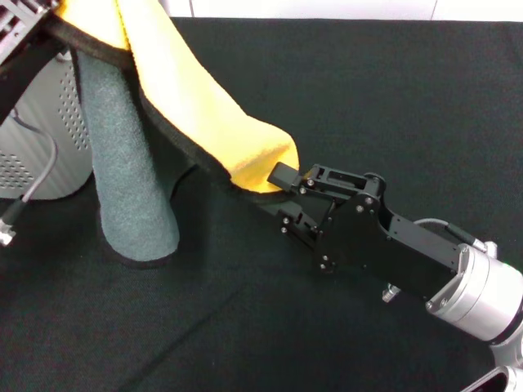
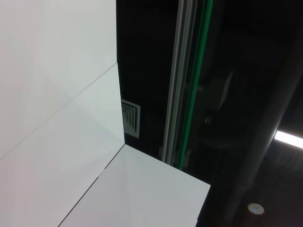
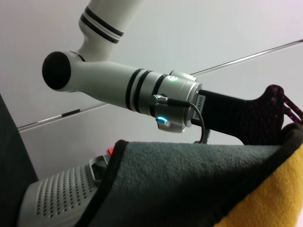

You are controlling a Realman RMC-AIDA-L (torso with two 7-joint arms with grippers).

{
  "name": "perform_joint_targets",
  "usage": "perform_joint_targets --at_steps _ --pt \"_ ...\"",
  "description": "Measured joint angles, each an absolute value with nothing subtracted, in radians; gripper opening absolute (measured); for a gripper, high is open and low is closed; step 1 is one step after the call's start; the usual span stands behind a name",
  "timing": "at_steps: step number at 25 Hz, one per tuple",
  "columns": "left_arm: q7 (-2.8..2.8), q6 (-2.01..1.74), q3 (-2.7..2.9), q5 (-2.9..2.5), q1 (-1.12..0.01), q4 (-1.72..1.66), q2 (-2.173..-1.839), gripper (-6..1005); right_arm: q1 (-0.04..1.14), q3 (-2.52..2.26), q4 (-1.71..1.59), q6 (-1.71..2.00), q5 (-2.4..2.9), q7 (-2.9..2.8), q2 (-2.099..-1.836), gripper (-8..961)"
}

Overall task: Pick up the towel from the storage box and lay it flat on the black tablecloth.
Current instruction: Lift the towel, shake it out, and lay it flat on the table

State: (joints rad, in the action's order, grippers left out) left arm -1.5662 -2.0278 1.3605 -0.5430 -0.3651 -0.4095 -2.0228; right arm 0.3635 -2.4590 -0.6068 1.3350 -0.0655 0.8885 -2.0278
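The towel (image 1: 204,106) hangs from my left gripper above the black tablecloth (image 1: 392,98), yellow-orange side up. Its grey-green part (image 1: 131,188) hangs down and its bottom edge touches the cloth. My left gripper (image 1: 18,37) holds the towel's upper end at the top left, above the storage box (image 1: 45,139). My right gripper (image 1: 276,189) is closing on the towel's lower dark edge near the middle of the tablecloth. The right wrist view shows the towel (image 3: 189,184), the left gripper (image 3: 272,106) at its top edge and the storage box (image 3: 61,196) below.
The left arm's cable (image 1: 33,184) hangs in front of the storage box. The left wrist view shows only a white wall (image 2: 57,94) and dark ceiling. Bare tablecloth lies to the right and in front.
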Motion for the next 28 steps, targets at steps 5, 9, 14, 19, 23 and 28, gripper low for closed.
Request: perform_joint_targets --at_steps 5,9,14,19,23,28 --pt "-1.566 -2.028 1.362 -0.543 -0.361 -0.407 -2.024 23 0.363 -2.459 -0.608 1.340 -0.078 0.889 -2.028 234" --pt "-1.563 -2.028 1.365 -0.544 -0.357 -0.403 -2.025 23 0.360 -2.461 -0.619 1.344 -0.095 0.876 -2.028 133" --pt "-1.541 -2.029 1.363 -0.562 -0.353 -0.397 -2.025 23 0.341 -2.468 -0.643 1.349 -0.123 0.811 -2.028 -1" --pt "-1.535 -2.029 1.361 -0.569 -0.351 -0.397 -2.023 24 0.331 -2.458 -0.629 1.408 -0.151 0.648 -2.028 -1" --pt "-1.535 -2.029 1.361 -0.569 -0.346 -0.397 -2.017 24 0.328 -2.456 -0.612 1.431 -0.152 0.511 -2.022 -1" --pt "-1.524 -2.030 1.361 -0.570 -0.347 -0.397 -2.015 24 0.330 -2.442 -0.537 1.516 -0.152 0.340 -2.021 -1"
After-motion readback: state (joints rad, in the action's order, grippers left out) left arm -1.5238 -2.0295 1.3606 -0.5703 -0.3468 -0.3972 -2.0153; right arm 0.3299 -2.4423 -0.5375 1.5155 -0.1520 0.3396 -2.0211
